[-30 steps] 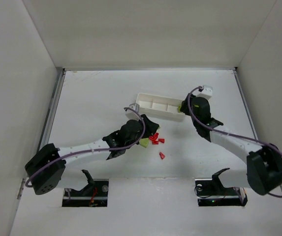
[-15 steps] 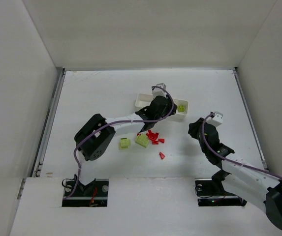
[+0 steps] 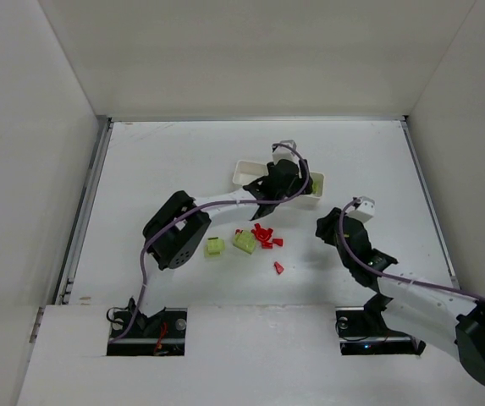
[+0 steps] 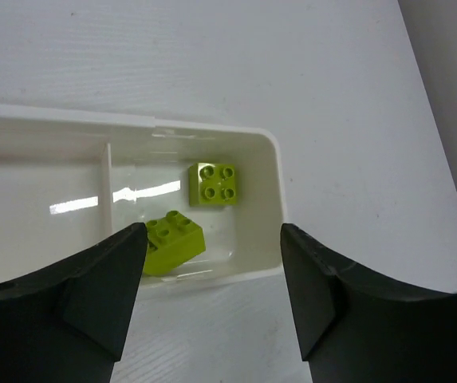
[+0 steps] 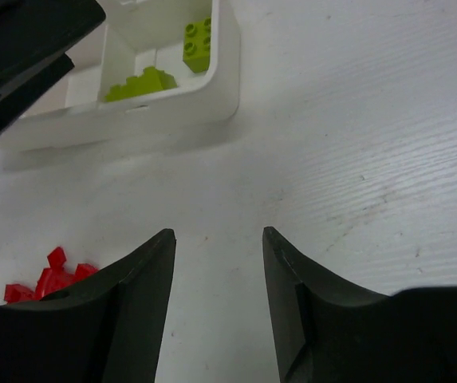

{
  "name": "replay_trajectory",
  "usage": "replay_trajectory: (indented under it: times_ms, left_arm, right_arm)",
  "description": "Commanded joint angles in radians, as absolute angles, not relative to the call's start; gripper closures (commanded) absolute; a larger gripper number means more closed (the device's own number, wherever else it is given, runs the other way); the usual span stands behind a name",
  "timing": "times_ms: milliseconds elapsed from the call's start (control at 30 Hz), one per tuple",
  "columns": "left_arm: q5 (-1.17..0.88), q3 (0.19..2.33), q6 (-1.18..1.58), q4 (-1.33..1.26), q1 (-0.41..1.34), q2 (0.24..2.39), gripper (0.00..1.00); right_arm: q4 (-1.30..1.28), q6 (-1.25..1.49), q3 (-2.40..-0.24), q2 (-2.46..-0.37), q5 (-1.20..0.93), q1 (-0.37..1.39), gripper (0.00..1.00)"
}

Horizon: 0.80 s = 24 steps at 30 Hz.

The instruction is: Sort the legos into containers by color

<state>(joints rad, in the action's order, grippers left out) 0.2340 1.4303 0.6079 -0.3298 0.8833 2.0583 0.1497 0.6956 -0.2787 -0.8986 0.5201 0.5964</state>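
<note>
The long white tray (image 3: 248,172) lies past the table's middle. My left gripper (image 3: 295,188) hangs over its right end, open and empty. In the left wrist view, two yellow-green legos (image 4: 214,183) (image 4: 172,242) lie in the tray's right compartment (image 4: 272,209), just ahead of my open left gripper (image 4: 212,263). My right gripper (image 3: 322,227) is open and empty, low over bare table near the tray's right end; it also shows in the right wrist view (image 5: 218,235). A cluster of red legos (image 3: 264,236), a lone red one (image 3: 279,268) and two yellow-green legos (image 3: 215,247) (image 3: 244,242) lie on the table.
White walls enclose the table on the left, back and right. In the right wrist view the tray (image 5: 172,104) is ahead to the left, with my left arm's black fingers (image 5: 21,56) over it and red legos (image 5: 49,279) at the lower left.
My left gripper has gone from the loose legos on the table to the tray's right end. My right gripper has drawn back from the tray toward the near right.
</note>
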Motion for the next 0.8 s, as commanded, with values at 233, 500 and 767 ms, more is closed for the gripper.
replay_trajectory:
  times_ms: [233,500,767]
  left_arm:
    - [0.262,0.944,0.589,-0.426,0.874,1.502,0.57]
    - [0.244,0.603,0.64,-0.272,0.788,1.051,0.61]
    - [0.2,0.494,0.66,-0.077,0.665,0.758,0.6]
  right_arm:
    - [0.317,0.572,-0.379,-1.069,0.421,0.824,0.67]
    - [0.325,0.367,-0.557,-1.298,0.365,1.065,0.35]
    - [0.276,0.327,-0.695,-1.474,0.267,1.065,0.31]
